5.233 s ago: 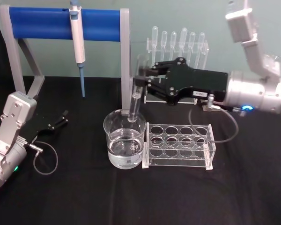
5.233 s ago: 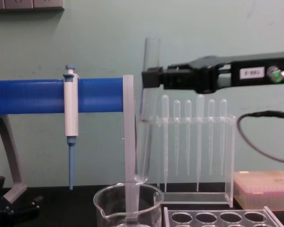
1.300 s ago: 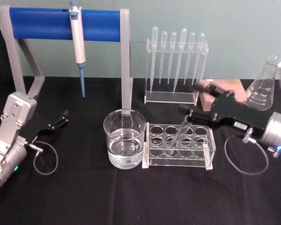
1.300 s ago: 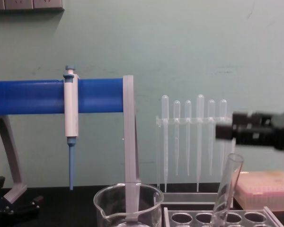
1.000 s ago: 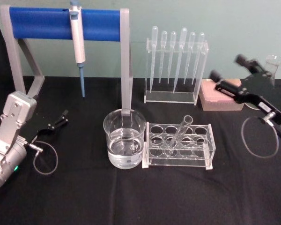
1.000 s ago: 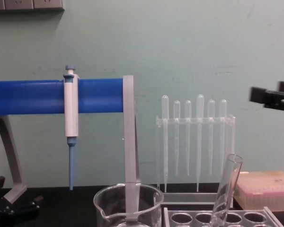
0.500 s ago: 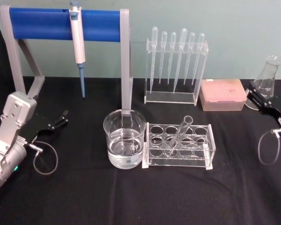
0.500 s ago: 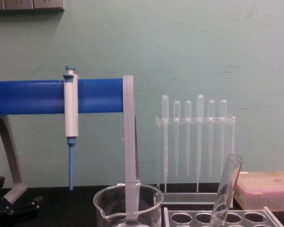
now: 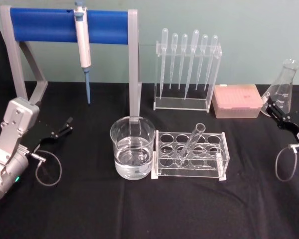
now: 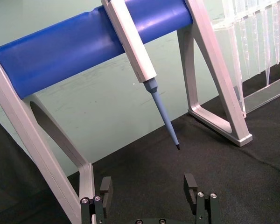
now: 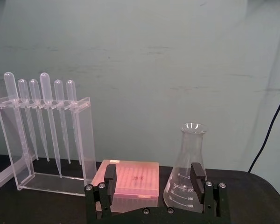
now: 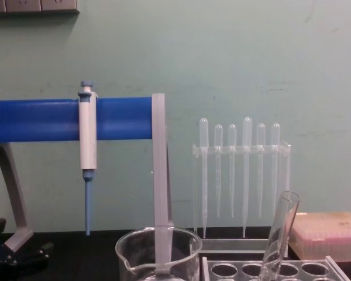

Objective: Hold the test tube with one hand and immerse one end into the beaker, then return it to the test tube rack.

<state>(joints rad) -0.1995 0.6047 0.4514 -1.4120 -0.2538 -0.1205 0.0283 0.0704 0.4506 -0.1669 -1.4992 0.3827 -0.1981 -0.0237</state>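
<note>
The test tube (image 9: 193, 143) leans tilted in a hole of the clear rack (image 9: 217, 167), free of any gripper; in the chest view the test tube (image 12: 279, 233) tips its open top to the right. Just left of the rack stands the beaker (image 9: 132, 130) holding clear liquid, and the beaker (image 12: 158, 253) rim also shows low in the chest view. My right gripper (image 9: 278, 115) sits open and empty at the far right table edge, well away from the tube; the right gripper (image 11: 154, 179) faces a flask. My left gripper (image 9: 63, 126) rests open on the left; the left gripper (image 10: 148, 185) holds nothing.
A blue-barred stand (image 9: 45, 24) carries a white-and-blue pipettor (image 9: 81, 35) at the back left. A pipette rack (image 9: 188, 69) stands behind the tube rack. A pink tip box (image 9: 236, 100) and a conical flask (image 9: 283, 88) are at the back right.
The right gripper held the tube over the beaker, set it leaning in the rack, let go and drew back to the right edge. The left arm stayed put.
</note>
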